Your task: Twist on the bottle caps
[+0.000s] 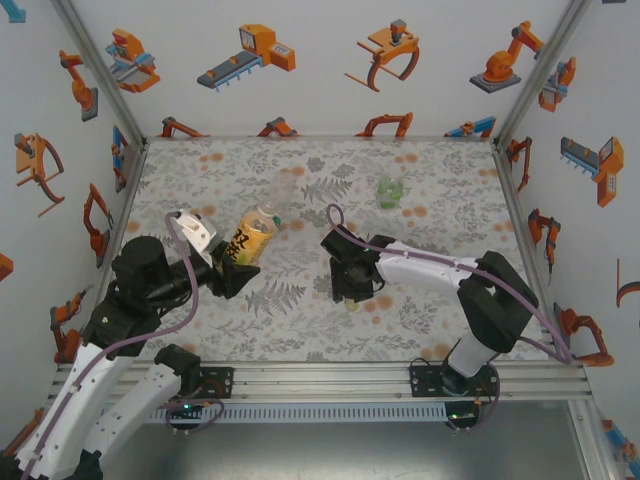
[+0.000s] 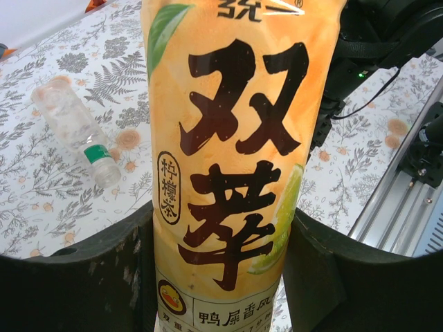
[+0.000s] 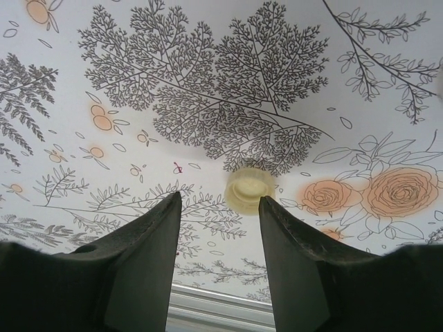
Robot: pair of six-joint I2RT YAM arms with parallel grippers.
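Over the worktop, top external view: left gripper at eight o'clock, fingers clamped on the amber bottle, which leans toward one o'clock. Green-labelled clear bottle just past its far end, at twelve o'clock. Small green see-through object at one o'clock, well apart from both. Right gripper near centre, with a pale cap on the worktop at its tips.

Left wrist view: fingers press both sides of the amber bottle, whose yellow label with dark writing faces the lens. Green-labelled bottle lies on its side at nine o'clock.

Right wrist view: right gripper, fingers spread and gripping nothing. Pale cap rests on the worktop between the tips, nearer the three-o'clock finger.
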